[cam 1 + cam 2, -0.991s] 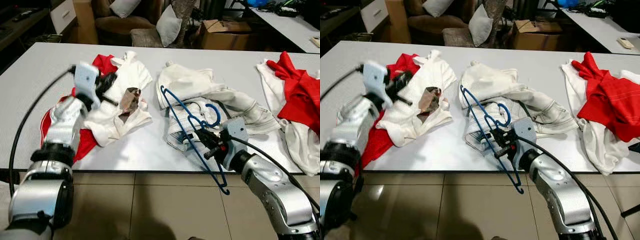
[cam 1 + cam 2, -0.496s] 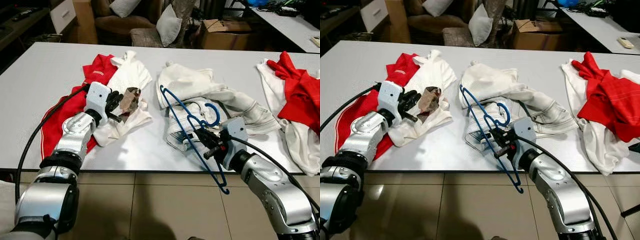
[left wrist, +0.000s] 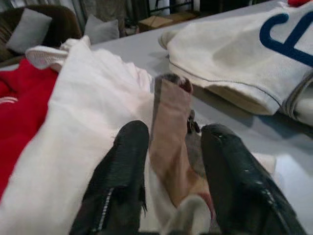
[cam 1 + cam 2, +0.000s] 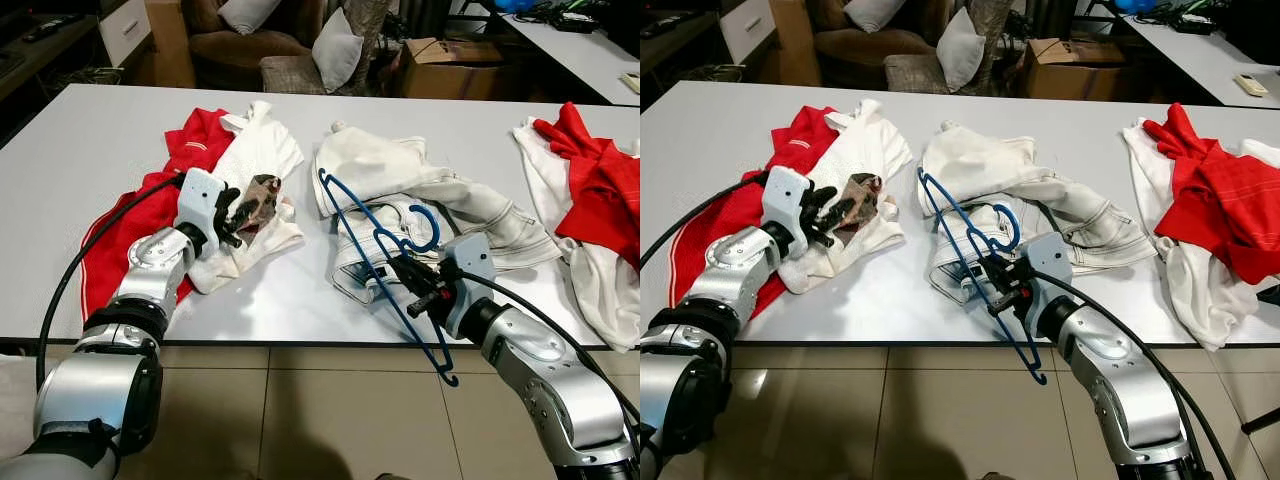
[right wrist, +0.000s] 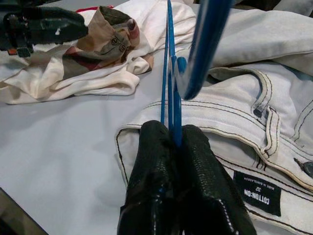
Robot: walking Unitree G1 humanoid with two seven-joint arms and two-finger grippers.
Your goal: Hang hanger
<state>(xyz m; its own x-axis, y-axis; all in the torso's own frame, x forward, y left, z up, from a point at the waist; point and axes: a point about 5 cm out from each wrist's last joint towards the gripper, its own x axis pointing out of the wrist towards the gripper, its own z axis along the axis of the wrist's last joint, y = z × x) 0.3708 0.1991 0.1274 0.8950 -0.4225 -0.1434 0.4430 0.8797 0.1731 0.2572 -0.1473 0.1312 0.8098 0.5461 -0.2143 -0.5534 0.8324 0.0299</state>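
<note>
Tabletop (image 4: 300,300): right gripper (image 4: 412,285) jaws pinch blue hanger (image 4: 380,255); left gripper (image 4: 232,212) jaws straddle brown cloth (image 4: 258,198).

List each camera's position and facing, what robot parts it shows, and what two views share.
Left and right eye views: head, looking down at the table; both silver arms.
Left wrist view: along the left gripper, open around a white garment's brown patterned fabric.
Right wrist view: along the right gripper, shut on the blue hanger above white jeans.
Shared: both wrist views show that fabric.

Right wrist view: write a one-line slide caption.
Right gripper shut on the blue hanger above white jeans on the grey table.
</note>
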